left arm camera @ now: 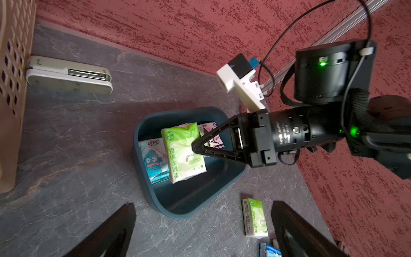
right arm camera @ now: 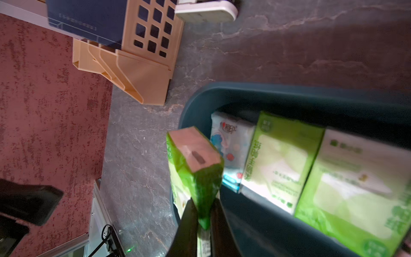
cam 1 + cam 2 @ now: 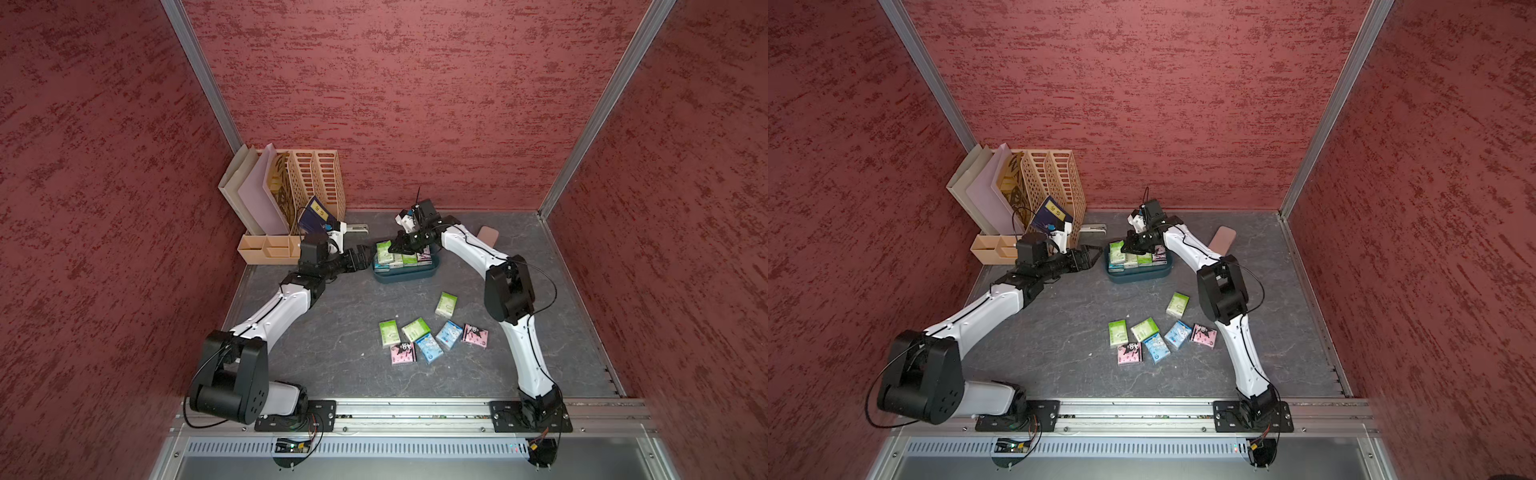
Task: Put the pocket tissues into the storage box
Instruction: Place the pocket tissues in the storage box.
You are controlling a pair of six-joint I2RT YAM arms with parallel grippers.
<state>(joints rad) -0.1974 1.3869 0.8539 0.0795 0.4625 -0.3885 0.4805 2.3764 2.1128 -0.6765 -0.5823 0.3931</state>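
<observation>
**A:** Where is the packet that's in play?

**B:** A green packet (image 1: 184,153) is clamped by one edge in the right fingers (image 1: 195,148). It hangs tilted over the end of the box (image 1: 142,142) nearest the left arm. I cannot tell whether it touches what lies under it.

**A:** And the left fingers?

**B:** The left fingers (image 3: 363,254) are spread wide apart and hold nothing. They sit outside the box, just beside that same end. In the left wrist view they show as two dark shapes with tabletop and loose packets between them.

**A:** What's already in the box?

**B:** A row of packets. A blue packet (image 1: 153,160) lies at the end under the held one, green ones (image 2: 278,160) come next, and a pink packet (image 1: 211,138) is further along.

**A:** What's left outside?

**B:** In both top views there are seven loose packets (image 3: 416,329) on the tabletop, on the near side of the box and well apart from it. Three are green, two blue and two pink. One green one (image 3: 446,304) lies alone, closer to the box. The other six are clustered, some of them touching.

**A:** Anything else around?

**B:** An organizer (image 3: 316,178) stands in the back corner on the left. A stapler (image 3: 357,228) lies just beside it. A pink case (image 3: 487,235) is behind the right arm.
</observation>
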